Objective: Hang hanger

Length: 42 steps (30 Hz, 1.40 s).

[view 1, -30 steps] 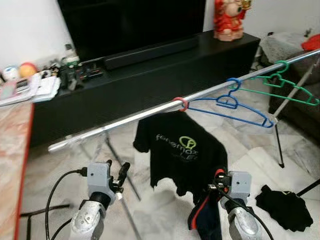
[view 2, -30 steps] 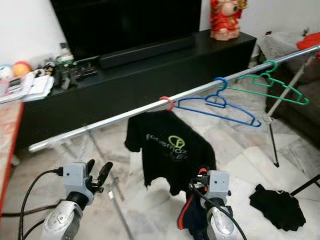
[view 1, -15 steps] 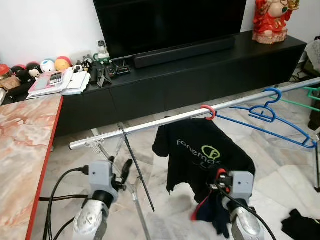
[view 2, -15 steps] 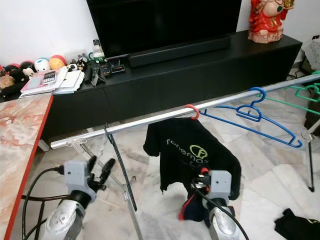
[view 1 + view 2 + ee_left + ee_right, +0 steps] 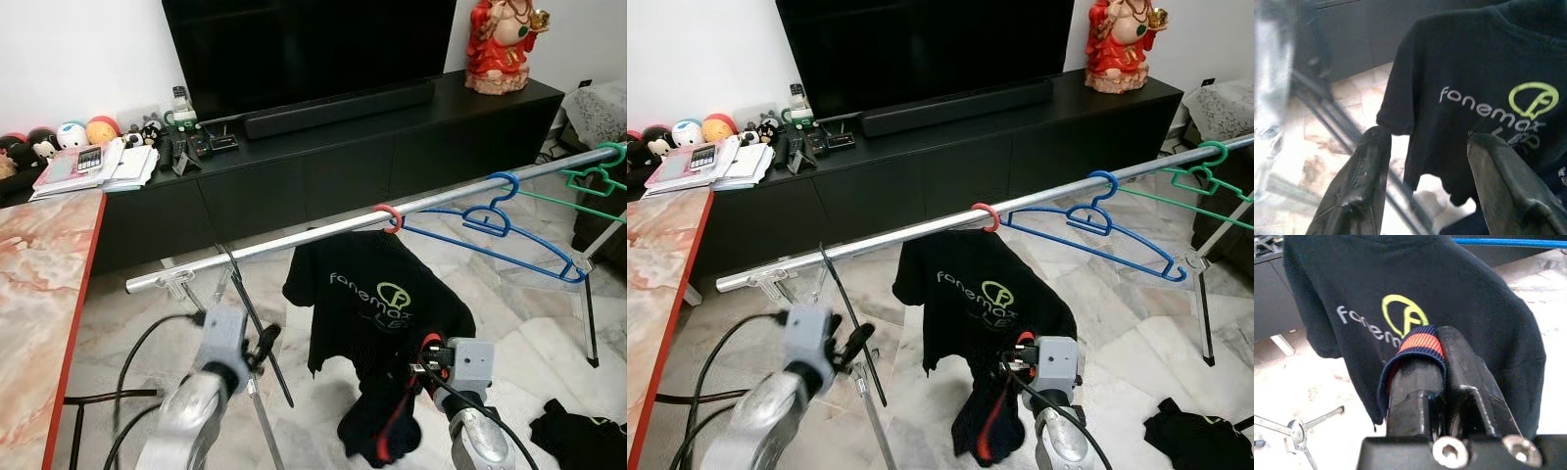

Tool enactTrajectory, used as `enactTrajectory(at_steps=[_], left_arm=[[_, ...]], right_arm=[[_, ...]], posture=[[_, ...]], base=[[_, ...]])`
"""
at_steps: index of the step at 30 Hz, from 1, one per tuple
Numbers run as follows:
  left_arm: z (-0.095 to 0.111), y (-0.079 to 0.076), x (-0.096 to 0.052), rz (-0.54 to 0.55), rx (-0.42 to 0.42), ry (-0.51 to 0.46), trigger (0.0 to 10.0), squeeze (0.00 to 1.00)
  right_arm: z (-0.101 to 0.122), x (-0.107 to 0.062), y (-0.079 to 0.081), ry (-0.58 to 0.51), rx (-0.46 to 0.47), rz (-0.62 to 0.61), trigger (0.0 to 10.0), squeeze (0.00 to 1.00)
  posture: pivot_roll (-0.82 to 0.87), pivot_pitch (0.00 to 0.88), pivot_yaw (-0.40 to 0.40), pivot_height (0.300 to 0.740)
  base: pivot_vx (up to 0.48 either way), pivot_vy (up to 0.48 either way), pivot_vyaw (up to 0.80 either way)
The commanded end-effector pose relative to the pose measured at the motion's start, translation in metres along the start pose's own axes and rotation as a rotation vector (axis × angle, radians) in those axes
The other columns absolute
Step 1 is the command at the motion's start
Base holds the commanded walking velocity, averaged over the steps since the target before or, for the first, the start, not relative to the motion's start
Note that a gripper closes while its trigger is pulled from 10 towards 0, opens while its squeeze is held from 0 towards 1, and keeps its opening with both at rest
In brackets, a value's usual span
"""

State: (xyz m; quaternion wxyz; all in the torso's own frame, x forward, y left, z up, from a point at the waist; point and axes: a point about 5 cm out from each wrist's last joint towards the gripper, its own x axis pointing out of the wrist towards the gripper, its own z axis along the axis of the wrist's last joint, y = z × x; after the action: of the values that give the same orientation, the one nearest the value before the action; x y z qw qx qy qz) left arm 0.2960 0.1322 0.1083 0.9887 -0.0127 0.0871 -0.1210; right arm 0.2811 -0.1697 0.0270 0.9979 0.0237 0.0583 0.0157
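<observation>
I see a black TV (image 5: 304,44) on the wall above a long black cabinet (image 5: 323,166). A soundbar (image 5: 338,95) lies along the cabinet's top, a red figurine (image 5: 502,47) stands at its right end, and books and small toys (image 5: 83,157) crowd its left end. A marble table (image 5: 34,294) with a red edge runs down the left side.

A silver rail (image 5: 294,240) crosses in front of the cabinet, rising toward the right. A black T-shirt (image 5: 377,308) with a green logo hangs near the rail's middle from a red hanger (image 5: 389,217), whose hook sits over the rail. Farther right along the rail hang a bare blue hanger (image 5: 500,220) and, at the right end, a green hanger (image 5: 593,181). A dark garment (image 5: 578,436) lies on the floor at the lower right.

My left gripper (image 5: 266,343) is below the rail's left part, blurred; in the wrist view its fingers (image 5: 1361,176) stand apart with nothing between them. My right gripper (image 5: 428,354) is in front of the T-shirt's lower right part, its fingers (image 5: 1464,367) clenched on a dark cloth (image 5: 377,426) with a red band, which droops beneath it.
</observation>
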Motion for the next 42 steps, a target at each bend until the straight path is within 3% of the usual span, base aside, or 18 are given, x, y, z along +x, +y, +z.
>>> enactTrajectory(at_steps=[1, 8, 13, 21, 32, 42], left_arm=[[-0.002, 0.005, 0.002, 0.033, -0.018, 0.036, 10.0, 0.0], [0.003, 0.019, 0.007, 0.195, -0.016, 0.083, 10.0, 0.0], [-0.001, 0.026, 0.008, 0.294, -0.114, 0.125, 10.0, 0.0], [-0.008, 0.012, 0.013, 0.248, -0.22, 0.164, 10.0, 0.0], [-0.003, 0.012, 0.025, 0.283, -0.178, 0.164, 10.0, 0.0], [-0.012, 0.006, 0.041, 0.266, -0.191, 0.194, 10.0, 0.0]], right_arm=[[0.005, 0.003, 0.0, -0.033, -0.001, -0.005, 10.0, 0.0], [0.004, 0.002, 0.002, -0.03, 0.004, -0.01, 10.0, 0.0], [0.003, 0.002, 0.005, -0.029, 0.007, -0.002, 10.0, 0.0], [0.002, 0.003, 0.006, -0.025, 0.005, -0.002, 10.0, 0.0], [0.001, 0.003, 0.007, -0.022, 0.006, 0.0, 10.0, 0.0], [0.0, 0.003, 0.007, -0.018, 0.004, 0.004, 10.0, 0.0]], posture=[[0.1, 0.084, 0.077, 0.74], [0.1, 0.084, 0.083, 0.74], [0.1, 0.084, 0.084, 0.74], [0.1, 0.086, 0.086, 0.74], [0.09, 0.085, 0.089, 0.74], [0.09, 0.084, 0.085, 0.74]], base=[[0.0, 0.0, 0.0], [0.0, 0.0, 0.0], [0.0, 0.0, 0.0], [0.0, 0.0, 0.0], [0.0, 0.0, 0.0], [0.0, 0.0, 0.0]])
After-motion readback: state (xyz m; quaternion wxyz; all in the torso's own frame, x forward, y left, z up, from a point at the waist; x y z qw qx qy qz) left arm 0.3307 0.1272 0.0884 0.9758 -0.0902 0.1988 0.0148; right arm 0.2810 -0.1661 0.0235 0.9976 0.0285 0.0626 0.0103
